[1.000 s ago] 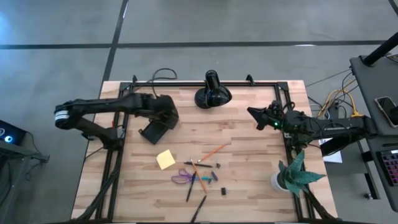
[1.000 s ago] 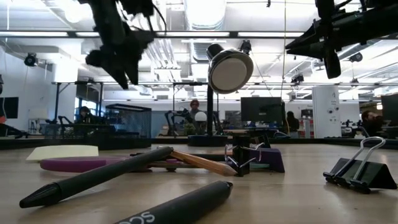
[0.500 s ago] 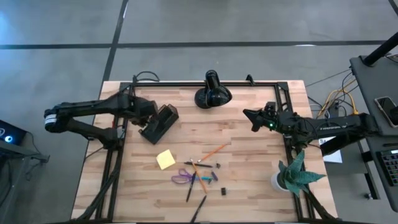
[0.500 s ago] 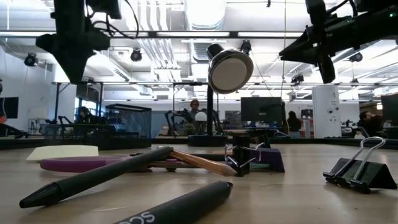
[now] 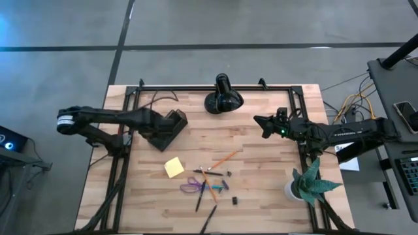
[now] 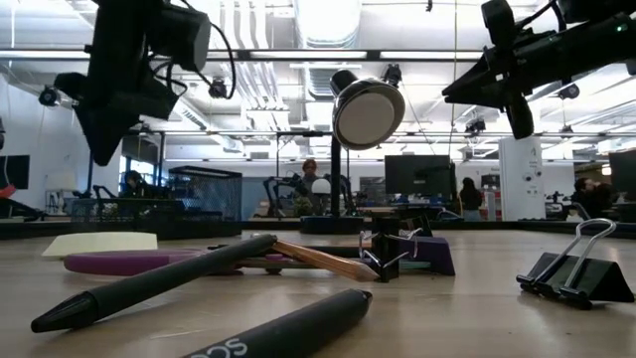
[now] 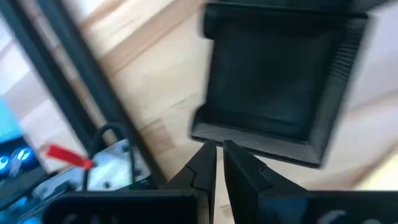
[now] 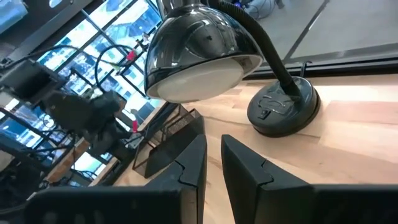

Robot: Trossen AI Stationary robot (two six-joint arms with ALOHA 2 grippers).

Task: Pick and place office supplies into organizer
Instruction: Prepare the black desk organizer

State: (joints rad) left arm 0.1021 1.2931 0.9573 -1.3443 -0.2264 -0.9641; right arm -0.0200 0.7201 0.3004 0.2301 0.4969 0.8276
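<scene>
Black organizer (image 5: 166,129) resting on the wooden table (image 5: 261,196), left of the dome lamp (image 5: 223,99). Left gripper (image 7: 216,163) just beside the organizer's rim, fingers pressed together, holding nothing. Right gripper (image 5: 258,122) right of the lamp, fingers nearly closed, empty. Yellow sticky-note pad (image 5: 174,167), scissors (image 5: 192,187), pencil (image 5: 224,158) and pens (image 5: 200,198) scattered nearer the table's front edge than the lamp.

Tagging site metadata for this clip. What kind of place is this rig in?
Likely an open-plan robotics lab or workshop. The low view shows an exposed ceiling with strip lights, monitors on benches, and people seated at workstations behind the wooden table.
</scene>
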